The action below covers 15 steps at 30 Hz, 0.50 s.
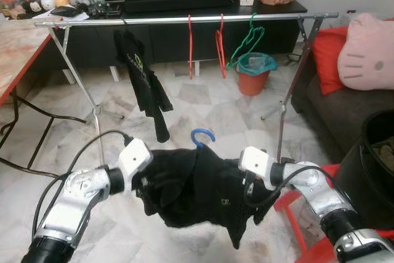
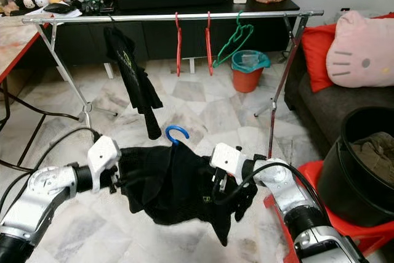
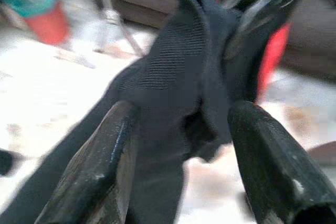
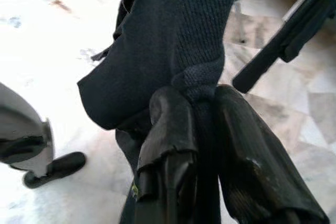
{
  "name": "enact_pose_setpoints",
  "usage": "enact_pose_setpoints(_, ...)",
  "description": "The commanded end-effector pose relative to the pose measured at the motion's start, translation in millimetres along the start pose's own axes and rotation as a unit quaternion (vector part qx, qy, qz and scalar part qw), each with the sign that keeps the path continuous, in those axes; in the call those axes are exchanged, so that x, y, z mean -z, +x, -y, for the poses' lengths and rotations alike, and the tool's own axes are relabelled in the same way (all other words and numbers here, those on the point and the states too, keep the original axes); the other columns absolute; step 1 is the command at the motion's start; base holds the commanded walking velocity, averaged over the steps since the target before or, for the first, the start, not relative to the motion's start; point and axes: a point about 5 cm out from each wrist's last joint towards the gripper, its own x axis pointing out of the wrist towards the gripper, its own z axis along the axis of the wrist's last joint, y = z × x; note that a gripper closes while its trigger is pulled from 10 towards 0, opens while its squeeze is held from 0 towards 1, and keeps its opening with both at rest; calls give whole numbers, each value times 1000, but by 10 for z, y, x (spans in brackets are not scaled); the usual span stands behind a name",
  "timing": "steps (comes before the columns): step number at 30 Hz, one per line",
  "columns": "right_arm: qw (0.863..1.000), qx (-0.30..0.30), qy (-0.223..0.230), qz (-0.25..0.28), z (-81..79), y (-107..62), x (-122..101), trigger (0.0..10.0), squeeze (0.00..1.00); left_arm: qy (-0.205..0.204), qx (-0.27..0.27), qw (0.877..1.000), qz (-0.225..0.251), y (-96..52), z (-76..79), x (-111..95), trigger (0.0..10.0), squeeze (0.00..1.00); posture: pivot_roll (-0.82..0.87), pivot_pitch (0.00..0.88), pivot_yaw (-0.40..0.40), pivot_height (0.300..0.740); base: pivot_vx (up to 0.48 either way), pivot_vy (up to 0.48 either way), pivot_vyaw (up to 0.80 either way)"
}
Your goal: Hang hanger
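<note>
Hanger: a blue hook (image 1: 202, 136) stands up out of a black garment (image 1: 197, 192) that is draped over it; the rest of the hanger is hidden under the cloth.
Where it is: held in the air between the two arms, above the marble floor (image 1: 203, 106), below and in front of the rail and well apart from it.
Left gripper (image 3: 178, 145): at the garment's left end; the jaws stand apart, with the cloth lying between the two black fingers, and whether they press on it I cannot tell.
Right gripper (image 4: 202, 108): at the garment's right end; the jaws are together, clamped on a fold of the dark knit.
Rail (image 1: 184, 21): a silver bar on crossed legs, running across the room in front of the TV cabinet.
Already on the rail: a black top (image 1: 140, 78) near the left end, two red hangers (image 1: 190, 47) about the middle, a green hanger (image 1: 248, 41) tilted further right.
Done: the garment seems to be on its hanger and lifted.
Left: raising the hook to the rail and setting it over the bar; the open stretch between the black top and the red hangers looks the likeliest spot.
</note>
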Motion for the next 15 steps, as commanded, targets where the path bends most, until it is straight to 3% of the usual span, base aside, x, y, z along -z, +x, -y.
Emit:
enact_pose_setpoints(1, 999, 12, -23, 47, 92, -15, -185, 0, 0, -10, 26, 1000, 9, -2, 39, -46, 10000, 1000, -23, 0, 45, 740, 0, 0, 0)
enact_pose_setpoints(7, 997, -31, -29, 63, 57, -62, -219, 0, 0, 5, 39, 999, -11, -34, 9, -53, 10000, 1000, -18, 0, 46, 740, 0, 0, 0)
enact_pose_setpoints(15, 997, -43, -28, 59, 48, -89, -202, 0, 0, -10, 56, 998, 38, -136, -82, -323, 10000, 1000, -16, 0, 54, 740, 0, 0, 0)
